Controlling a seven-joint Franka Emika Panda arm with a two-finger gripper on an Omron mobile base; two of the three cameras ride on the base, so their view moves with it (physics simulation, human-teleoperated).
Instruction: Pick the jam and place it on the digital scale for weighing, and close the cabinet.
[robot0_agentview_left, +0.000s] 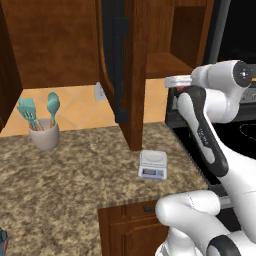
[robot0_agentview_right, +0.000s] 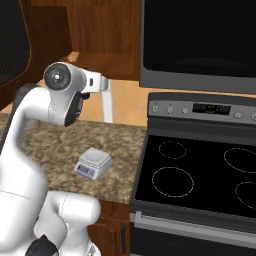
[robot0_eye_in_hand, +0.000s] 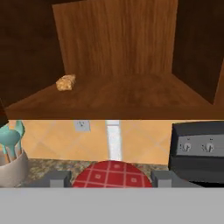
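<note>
You had the jam (robot0_eye_in_hand: 112, 175) clamped between the two fingertips (robot0_eye_in_hand: 56, 178) of the gripper (robot0_eye_in_hand: 111, 179), its red checked surface sitting right at the bottom of the hand view. The gripper was held up in front of the open cabinet (robot0_eye_in_hand: 118, 57), level with its shelf, where a small tan lump (robot0_eye_in_hand: 66, 82) lay on the left. The cabinet door (robot0_agentview_left: 117, 70) stood swung open towards you. Down on the speckled counter (robot0_agentview_left: 65, 170), the digital scale (robot0_agentview_left: 153, 164) sat bare near the front edge, just left of the stove (robot0_agentview_right: 200, 175). A cup of teal utensils (robot0_agentview_left: 44, 125) stood further left.
</note>
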